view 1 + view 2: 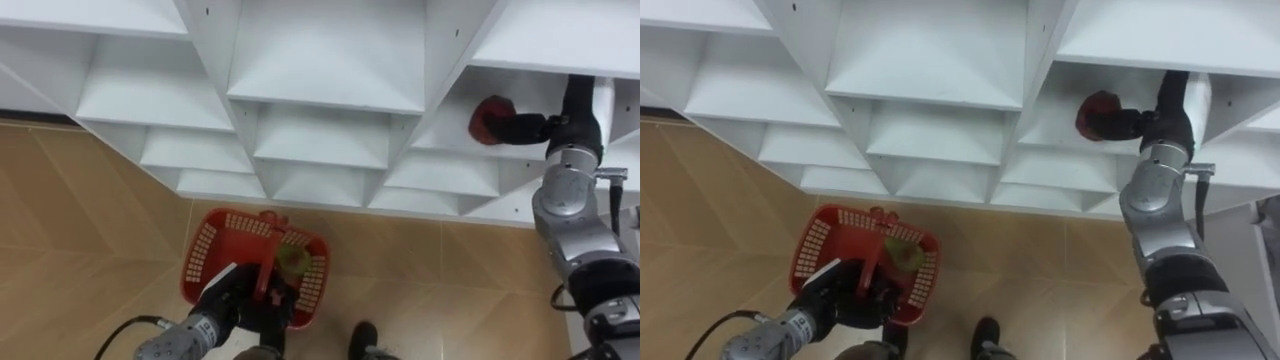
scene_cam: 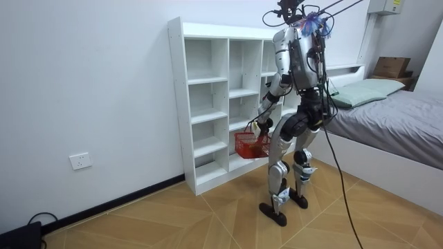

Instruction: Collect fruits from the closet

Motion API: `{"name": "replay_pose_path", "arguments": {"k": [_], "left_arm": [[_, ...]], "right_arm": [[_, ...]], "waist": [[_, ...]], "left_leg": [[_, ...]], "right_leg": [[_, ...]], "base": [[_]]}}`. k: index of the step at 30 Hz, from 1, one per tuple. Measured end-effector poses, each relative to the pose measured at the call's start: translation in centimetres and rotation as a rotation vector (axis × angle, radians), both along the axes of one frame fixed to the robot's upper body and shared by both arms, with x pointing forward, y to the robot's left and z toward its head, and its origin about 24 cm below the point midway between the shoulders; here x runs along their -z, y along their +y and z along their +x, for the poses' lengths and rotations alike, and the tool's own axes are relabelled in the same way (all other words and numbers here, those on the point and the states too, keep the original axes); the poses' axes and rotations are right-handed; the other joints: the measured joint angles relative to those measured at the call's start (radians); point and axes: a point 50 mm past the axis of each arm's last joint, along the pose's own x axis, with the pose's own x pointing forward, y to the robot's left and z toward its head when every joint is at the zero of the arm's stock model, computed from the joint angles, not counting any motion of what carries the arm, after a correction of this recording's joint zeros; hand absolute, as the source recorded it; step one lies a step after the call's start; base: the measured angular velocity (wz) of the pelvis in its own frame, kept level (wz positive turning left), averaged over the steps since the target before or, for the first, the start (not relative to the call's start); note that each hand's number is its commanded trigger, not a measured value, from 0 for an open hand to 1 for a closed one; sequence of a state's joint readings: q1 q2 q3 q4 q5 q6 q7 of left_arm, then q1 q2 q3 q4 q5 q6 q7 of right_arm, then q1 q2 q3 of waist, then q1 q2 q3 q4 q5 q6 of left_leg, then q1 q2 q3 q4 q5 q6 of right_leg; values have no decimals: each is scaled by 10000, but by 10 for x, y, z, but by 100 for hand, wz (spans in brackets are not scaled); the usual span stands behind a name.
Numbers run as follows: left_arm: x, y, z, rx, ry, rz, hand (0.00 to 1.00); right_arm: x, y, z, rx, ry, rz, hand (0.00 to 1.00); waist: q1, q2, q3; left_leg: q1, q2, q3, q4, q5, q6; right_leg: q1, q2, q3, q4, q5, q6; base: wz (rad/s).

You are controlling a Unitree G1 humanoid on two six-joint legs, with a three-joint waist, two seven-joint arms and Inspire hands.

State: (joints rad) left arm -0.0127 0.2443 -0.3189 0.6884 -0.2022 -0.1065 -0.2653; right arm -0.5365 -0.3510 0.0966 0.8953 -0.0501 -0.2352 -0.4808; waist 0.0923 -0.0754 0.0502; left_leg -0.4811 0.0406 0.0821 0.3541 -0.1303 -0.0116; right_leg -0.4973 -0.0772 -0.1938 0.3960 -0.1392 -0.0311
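Observation:
A red fruit (image 1: 488, 116) lies in a right-hand compartment of the white closet (image 1: 320, 95). My right hand (image 1: 524, 128) reaches into that compartment and its dark fingers are open beside the fruit. Lower down, my left hand (image 1: 232, 292) is shut on the handle of a red plastic basket (image 1: 205, 250) that hangs in front of the lower shelves. A yellow-green fruit (image 1: 293, 262) lies inside the basket. In the room view I stand upright facing the closet (image 2: 208, 104), with the basket (image 2: 250, 144) at hip height.
The other closet compartments in the eye views hold nothing. Wooden floor (image 1: 90, 220) runs under the shelves. In the room view a bed (image 2: 401, 117) stands at the right, close behind me, and a wall socket (image 2: 81, 161) is at the left.

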Motion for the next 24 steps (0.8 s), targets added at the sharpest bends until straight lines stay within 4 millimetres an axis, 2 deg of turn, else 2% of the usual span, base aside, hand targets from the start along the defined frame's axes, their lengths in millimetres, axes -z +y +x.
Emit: {"name": "replay_pose_path", "arguments": {"k": [6, 13, 18, 24], "left_arm": [[3, -3, 0, 171, 322, 97, 100], [2, -2, 6, 216, 267, 187, 100], [1, -2, 7, 146, 204, 254, 100], [0, 0, 13, 73, 173, 399, 100]], "right_arm": [[-4, 1, 4, 51, -40, 119, 0], [-6, 3, 6, 26, -134, 353, 0], [-4, 8, 7, -316, 86, 248, 0], [6, 9, 6, -675, 869, 149, 0]], "waist": [[45, 75, 51], [205, 40, 81], [281, -33, 125], [274, -32, 128]], "left_leg": [[-229, 2, 7, 57, 1, 2], [-354, -1, 25, 79, 5, 2], [-354, -3, 33, 71, 5, 2], [-398, 2, 8, 72, 6, 1]], "right_leg": [[-280, -89, -13, 139, -14, -22], [-454, -116, -4, 266, -86, -52], [-457, -114, 0, 220, -89, -48], [-454, -121, -16, 192, -92, -47]], "base": [[0], [0], [0], [0]]}}
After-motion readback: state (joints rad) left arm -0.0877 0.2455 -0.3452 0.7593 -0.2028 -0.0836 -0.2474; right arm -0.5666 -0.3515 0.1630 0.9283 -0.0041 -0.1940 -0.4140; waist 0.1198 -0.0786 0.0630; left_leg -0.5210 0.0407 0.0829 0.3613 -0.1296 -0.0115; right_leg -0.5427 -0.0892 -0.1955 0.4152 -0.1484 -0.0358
